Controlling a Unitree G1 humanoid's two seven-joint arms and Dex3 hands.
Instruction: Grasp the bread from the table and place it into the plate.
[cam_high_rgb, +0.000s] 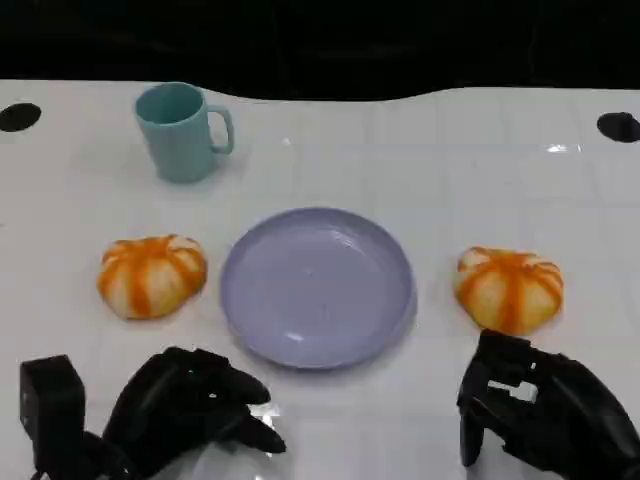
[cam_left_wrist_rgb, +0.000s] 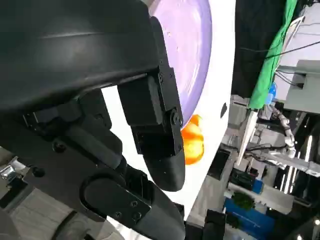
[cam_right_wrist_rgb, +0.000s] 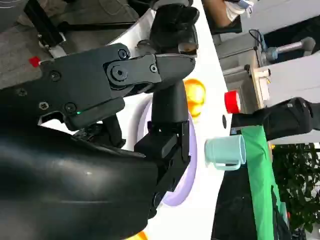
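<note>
Two round orange-striped breads lie on the white table, one (cam_high_rgb: 152, 274) to the left of the lavender plate (cam_high_rgb: 317, 287) and one (cam_high_rgb: 508, 288) to its right. Nothing lies on the plate. My left hand (cam_high_rgb: 190, 410) hovers near the table's front edge, below the left bread, fingers apart and holding nothing. My right hand (cam_high_rgb: 545, 415) sits just in front of the right bread, also holding nothing. The left wrist view shows the plate (cam_left_wrist_rgb: 190, 55) and a bread (cam_left_wrist_rgb: 192, 145) beyond my fingers (cam_left_wrist_rgb: 155, 130). The right wrist view shows the plate (cam_right_wrist_rgb: 177, 195), a bread (cam_right_wrist_rgb: 194, 97) and my left hand (cam_right_wrist_rgb: 172, 25).
A teal mug (cam_high_rgb: 183, 130) stands at the back left, handle to the right, also seen in the right wrist view as the mug (cam_right_wrist_rgb: 225, 152). Two dark round holes (cam_high_rgb: 20, 116) (cam_high_rgb: 618, 126) mark the table's far corners. Bare table lies between the plate and each bread.
</note>
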